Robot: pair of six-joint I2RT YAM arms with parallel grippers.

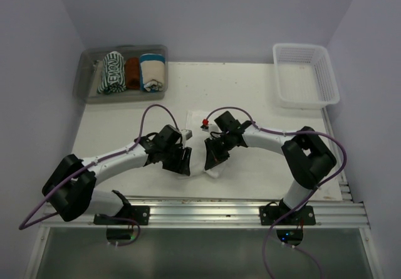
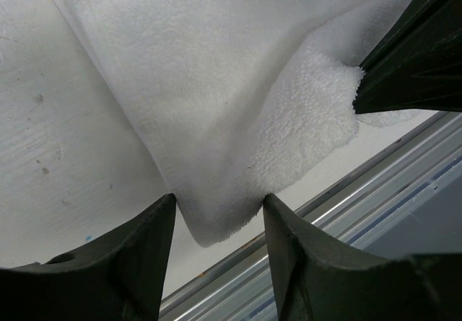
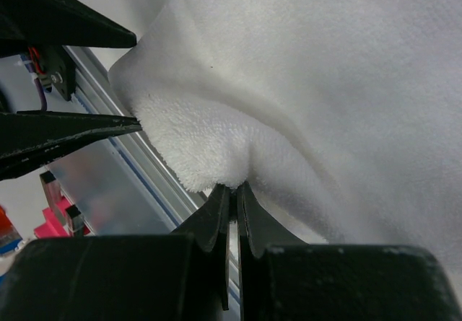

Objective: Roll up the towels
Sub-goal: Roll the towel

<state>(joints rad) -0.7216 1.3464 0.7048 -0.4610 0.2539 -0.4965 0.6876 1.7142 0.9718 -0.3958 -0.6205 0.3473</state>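
The white towel lay spread out on the bench just beside its near edge, between the two arms. We saw the right hand closed tight on a pucker of its near fold, while the left hand stood with its fingers apart astride the towel's corner. The striped towel sat rolled in the clear bin at the far left corner, well apart from both hands.
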